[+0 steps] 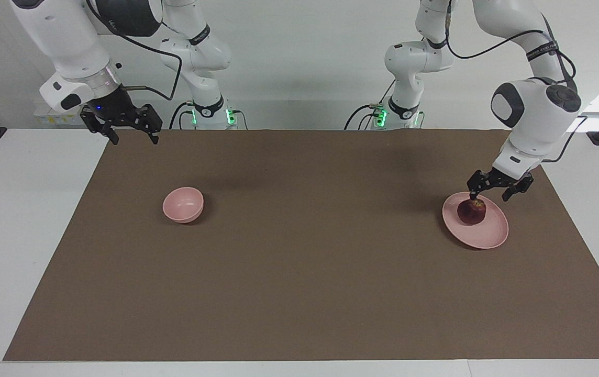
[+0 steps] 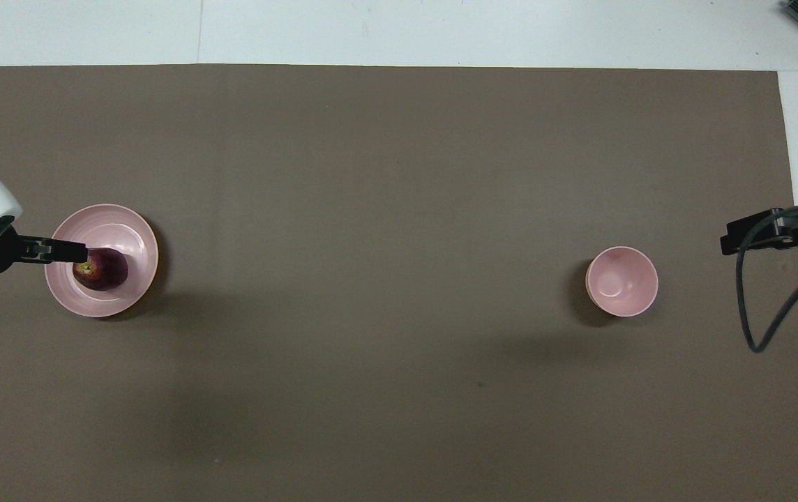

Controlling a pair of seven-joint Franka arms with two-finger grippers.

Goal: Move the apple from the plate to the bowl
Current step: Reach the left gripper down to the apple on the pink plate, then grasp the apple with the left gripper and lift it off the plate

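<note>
The dark red apple point(image 1: 471, 211) lies on the flat pink plate point(image 1: 490, 235) toward the left arm's end of the mat. My left gripper point(image 1: 489, 198) is open and low over the plate's robot-side rim, with its fingertips still higher than the apple. It holds nothing. In the overhead view the apple point(image 2: 100, 270), plate point(image 2: 113, 226) and left gripper point(image 2: 72, 249) show the same. The small deep pink bowl point(image 1: 183, 204) point(image 2: 621, 281) stands empty toward the right arm's end. My right gripper point(image 1: 133, 139) point(image 2: 755, 237) waits, open and empty.
A brown mat point(image 1: 299, 272) covers the table between plate and bowl. The right gripper hangs over the mat's end beside the white table edge point(image 1: 32, 209). A cable loops below the right wrist point(image 2: 755, 328).
</note>
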